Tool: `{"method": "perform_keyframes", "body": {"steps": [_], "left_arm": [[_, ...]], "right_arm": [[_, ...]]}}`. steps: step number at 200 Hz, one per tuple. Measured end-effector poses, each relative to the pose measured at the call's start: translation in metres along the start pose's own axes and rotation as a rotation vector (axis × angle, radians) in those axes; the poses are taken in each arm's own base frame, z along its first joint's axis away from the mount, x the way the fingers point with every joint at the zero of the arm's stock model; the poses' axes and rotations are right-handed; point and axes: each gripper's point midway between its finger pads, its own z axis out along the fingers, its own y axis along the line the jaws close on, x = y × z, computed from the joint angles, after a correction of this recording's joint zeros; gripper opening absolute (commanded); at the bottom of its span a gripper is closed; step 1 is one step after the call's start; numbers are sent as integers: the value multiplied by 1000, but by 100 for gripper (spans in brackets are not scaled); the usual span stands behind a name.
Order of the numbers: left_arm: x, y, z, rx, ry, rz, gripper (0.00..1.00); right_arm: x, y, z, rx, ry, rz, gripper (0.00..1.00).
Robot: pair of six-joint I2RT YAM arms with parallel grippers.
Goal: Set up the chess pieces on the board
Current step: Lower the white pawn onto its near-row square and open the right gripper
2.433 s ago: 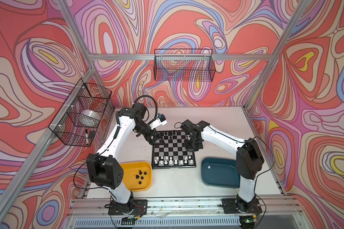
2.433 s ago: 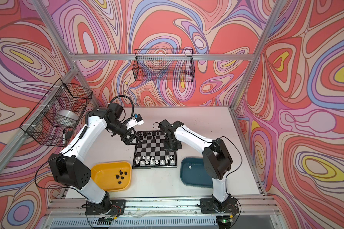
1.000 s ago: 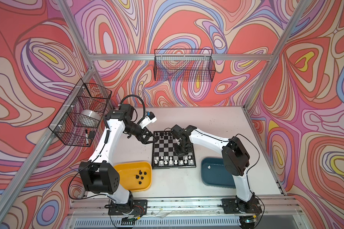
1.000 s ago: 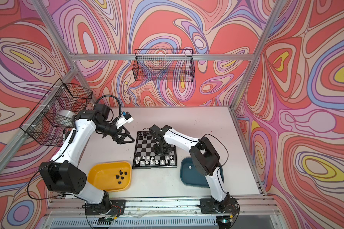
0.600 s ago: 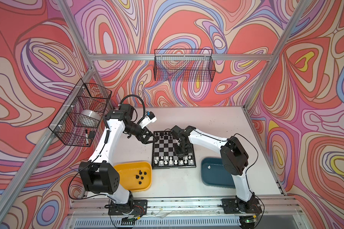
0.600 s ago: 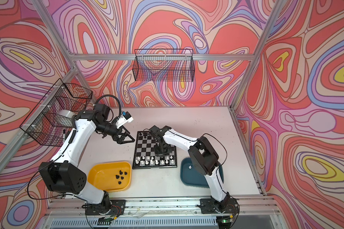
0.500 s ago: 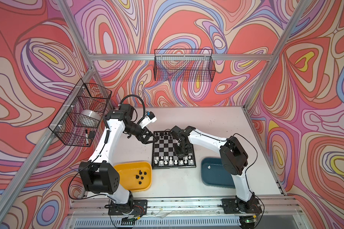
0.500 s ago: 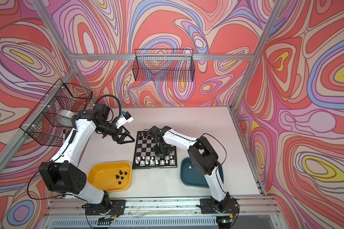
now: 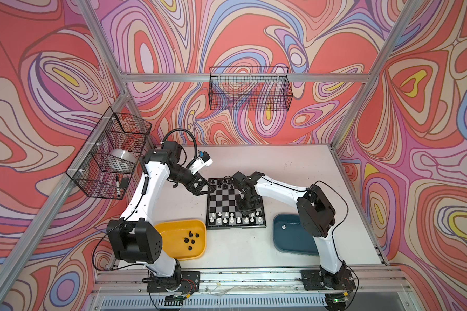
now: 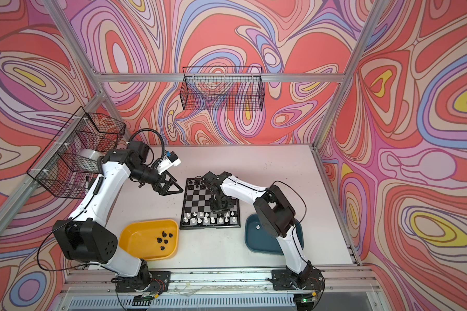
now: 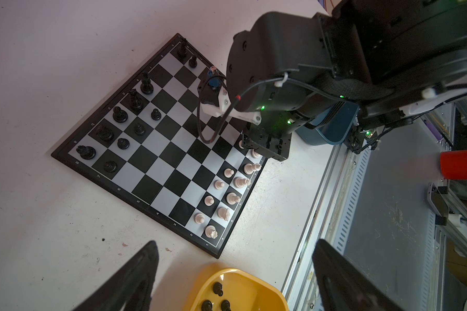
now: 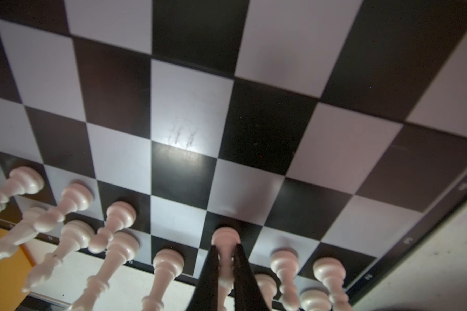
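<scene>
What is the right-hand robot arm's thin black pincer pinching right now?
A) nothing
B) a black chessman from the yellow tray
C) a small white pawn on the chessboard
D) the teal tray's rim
C: in the right wrist view the right gripper has its thin black fingers shut on either side of a small white plastic pawn standing on a black square of the black-and-silver checked chessboard.

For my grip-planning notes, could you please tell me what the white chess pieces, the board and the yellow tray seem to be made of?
White chess pieces: probably glossy moulded plastic; smooth turned shapes with soft highlights.
Board: smooth, semi-gloss surface, likely plastic or laminate; a light glare spreads over its squares.
Yellow tray: likely moulded plastic, satin finish; even colour, rounded corners and rim.
</scene>
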Motion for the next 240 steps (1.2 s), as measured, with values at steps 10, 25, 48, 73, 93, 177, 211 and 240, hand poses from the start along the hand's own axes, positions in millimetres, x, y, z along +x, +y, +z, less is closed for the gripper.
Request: {"method": "perform_keyframes", "body": {"steps": [10, 25, 48, 73, 93, 177, 211, 240], "left_arm": [[0, 0, 0, 1, -1, 0, 90], [0, 0, 0, 1, -1, 0, 90], [0, 0, 0, 1, -1, 0, 90], [0, 0, 0, 2, -1, 0, 91], [0, 0, 0, 1, -1, 0, 90], [0, 0, 0, 1, -1, 0, 91], [0, 0, 0, 2, -1, 0, 91], [0, 0, 0, 2, -1, 0, 91]], "right_arm": [[0, 0, 0, 0, 0, -1, 11], [0, 0, 0, 1, 0, -1, 11], [0, 0, 0, 1, 0, -2, 13], [1, -1, 0, 3, 3, -1, 14], [1, -1, 0, 7, 3, -1, 15], [1, -3, 0, 15, 2, -2, 20], [-1, -2, -2, 16, -4, -6, 23], [-4, 0, -6, 12, -17, -13, 26]]}}
